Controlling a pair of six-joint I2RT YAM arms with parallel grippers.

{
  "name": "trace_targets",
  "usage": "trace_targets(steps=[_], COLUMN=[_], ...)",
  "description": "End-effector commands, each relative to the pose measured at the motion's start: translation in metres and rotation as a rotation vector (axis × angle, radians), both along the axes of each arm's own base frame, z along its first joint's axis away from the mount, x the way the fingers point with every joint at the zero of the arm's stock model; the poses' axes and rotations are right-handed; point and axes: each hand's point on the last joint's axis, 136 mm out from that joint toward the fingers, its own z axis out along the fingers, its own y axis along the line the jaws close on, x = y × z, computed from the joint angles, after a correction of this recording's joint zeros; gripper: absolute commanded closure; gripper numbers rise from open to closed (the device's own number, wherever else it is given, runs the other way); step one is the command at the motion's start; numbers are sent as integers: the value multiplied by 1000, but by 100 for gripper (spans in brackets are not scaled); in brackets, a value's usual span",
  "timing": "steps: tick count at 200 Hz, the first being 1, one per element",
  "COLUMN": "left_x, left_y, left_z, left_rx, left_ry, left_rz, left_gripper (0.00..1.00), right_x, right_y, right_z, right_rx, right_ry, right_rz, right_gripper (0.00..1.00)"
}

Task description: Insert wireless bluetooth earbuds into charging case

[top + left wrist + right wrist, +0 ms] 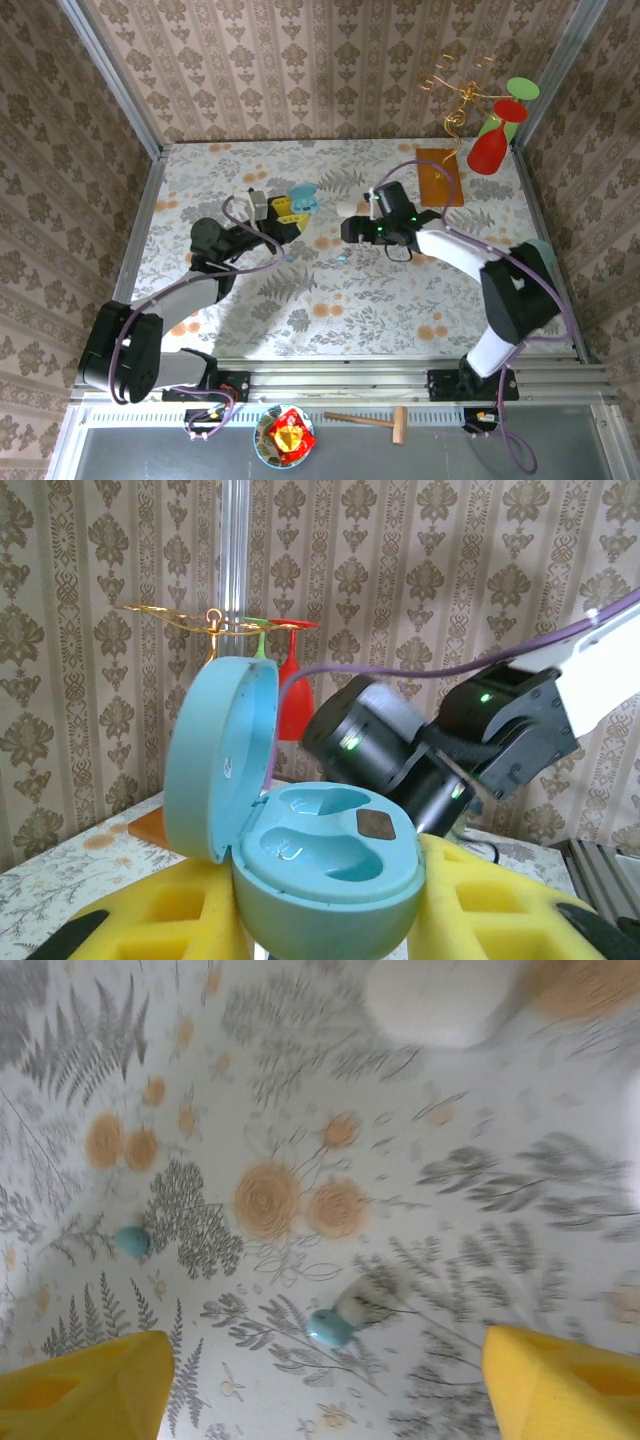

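L claw [330, 920]: yellow fingers [150, 920] closed on a blue case [330, 865], one on each side, held up off the desk [400, 300]. Case upright, lid [215, 760] swung open to the left in the L wrist view. Both wells empty; small dark square patch at the rim of the far well.

R claw [325, 1360]: fingers spread wide, holding nothing, hanging over the desk and pointing down. In the top view it sits near the L claw, the two apart.

Earbuds, both blue, both loose on the desk:
- first earbud [330, 1328]: lies below the R claw, roughly mid-gap between its fingers, touching neither. Pale stem angled up-right in the wrist view.
- second earbud [131, 1241]: further left, just beyond the left-hand finger in the R wrist view, well apart from the first.

White case [440, 1000]: closed, on the desk beyond the R claw, blurred in the wrist view.

Back right corner: red glass [490, 150] beside an orange mat [440, 175].
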Motion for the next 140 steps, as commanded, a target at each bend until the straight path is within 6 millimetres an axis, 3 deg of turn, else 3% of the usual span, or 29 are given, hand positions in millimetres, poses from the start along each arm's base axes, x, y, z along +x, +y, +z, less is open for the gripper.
trace_targets(steps=[1, 27, 67, 140], left_x=[-6, -7, -7, -7], left_y=[5, 5, 6, 5], left_z=[12, 12, 9, 6], left_rx=[-27, -24, -11, -6], left_ry=[-33, -32, -30, -25], left_rz=[8, 5, 13, 8], left_gripper=[71, 71, 71, 71], right_x=[-1, 5, 2, -10], right_y=[25, 38, 53, 47], right_z=[-14, -36, -52, -71], right_rx=[-5, -17, -40, -72], right_ry=[71, 136, 190, 238], right_rz=[62, 91, 157, 182], right_gripper=[25, 28, 30, 34])
